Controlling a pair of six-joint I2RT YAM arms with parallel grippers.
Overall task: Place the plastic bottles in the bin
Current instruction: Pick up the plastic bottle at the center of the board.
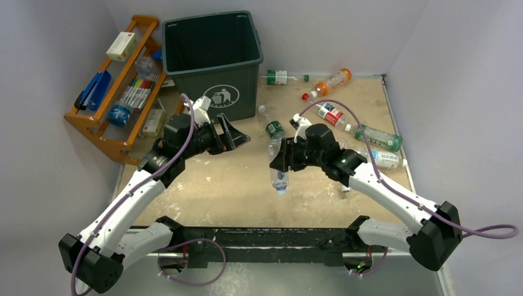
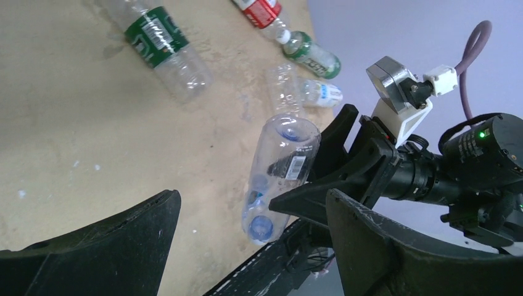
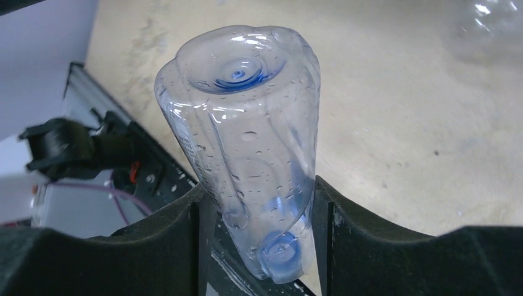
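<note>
My right gripper (image 1: 276,159) is shut on a clear plastic bottle with a blue cap (image 1: 279,168), held cap-down above the table's middle. In the right wrist view the bottle (image 3: 247,135) sits between both fingers of that gripper (image 3: 262,237). My left gripper (image 1: 237,137) is open and empty, just in front of the dark green bin (image 1: 213,58), pointing at the held bottle (image 2: 280,179). In its own view the left gripper (image 2: 253,246) has its fingers wide apart. A green-labelled bottle (image 1: 271,125) lies between the grippers and the bin.
Several bottles lie at the back right: a green-labelled one (image 1: 280,77), an orange one (image 1: 333,81), a red-labelled one (image 1: 330,114), a green one (image 1: 377,137) and a clear one (image 1: 383,159). An orange wooden rack (image 1: 117,86) stands left of the bin.
</note>
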